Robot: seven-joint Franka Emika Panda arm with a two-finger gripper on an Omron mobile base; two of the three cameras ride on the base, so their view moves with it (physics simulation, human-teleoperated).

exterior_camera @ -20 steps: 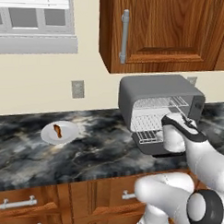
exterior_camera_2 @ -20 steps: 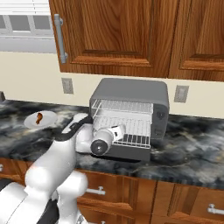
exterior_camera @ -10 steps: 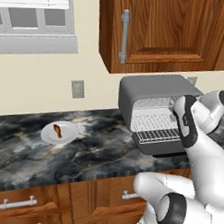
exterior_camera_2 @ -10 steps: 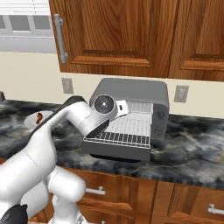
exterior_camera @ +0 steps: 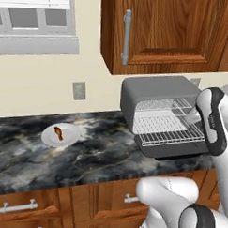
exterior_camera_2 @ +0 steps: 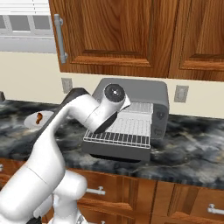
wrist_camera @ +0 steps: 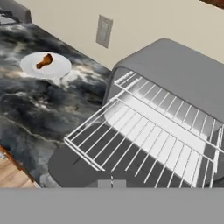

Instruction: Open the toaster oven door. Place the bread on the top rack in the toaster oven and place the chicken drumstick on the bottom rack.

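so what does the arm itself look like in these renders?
Glossy white rounded links on the arm, with dark grey bands at the joints. One joint end shows a round dark cap with a pale centre. A dark strip with small pale lettering runs along the link. No cables visible.

Toaster oven door (wrist_camera: 72, 168) down; drumstick (exterior_camera: 58, 132) plated.

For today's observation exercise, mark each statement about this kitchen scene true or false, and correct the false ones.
1. The toaster oven door is shut. False: it lies folded down, open.
2. The chicken drumstick lies on a white plate. True.
3. The bottom rack is slid out over the door. True.
4. Bread sits on the top rack. False: it is bare.
5. The hand grips the drumstick. False: it is shut, holding nothing.
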